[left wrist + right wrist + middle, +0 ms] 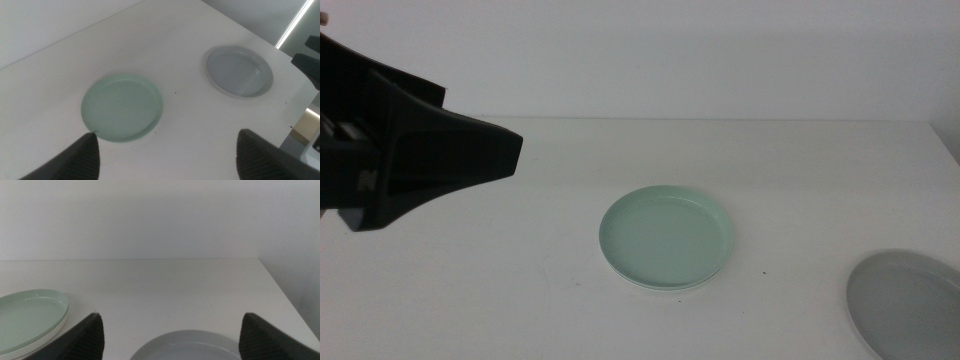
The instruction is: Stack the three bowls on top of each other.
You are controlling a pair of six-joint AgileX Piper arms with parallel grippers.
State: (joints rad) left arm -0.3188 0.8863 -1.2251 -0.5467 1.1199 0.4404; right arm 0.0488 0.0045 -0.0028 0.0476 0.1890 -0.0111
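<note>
The left gripper point(470, 160) reaches in from the left side of the middle view, raised above the table — its dark jaws spread wide apart in its own wrist view, nothing between the fingertips. The right gripper point(170, 335) is out of the middle view — jaws likewise parted wide, gap empty.

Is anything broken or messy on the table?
Nothing stands out. The mint green bowl sits flat on a white bowl, of which only a rim shows, and the grey bowl lies flat by itself, near the table's edge. No cracks or spills show. The left gripper hangs open above the table, the right gripper open by the grey bowl.
</note>
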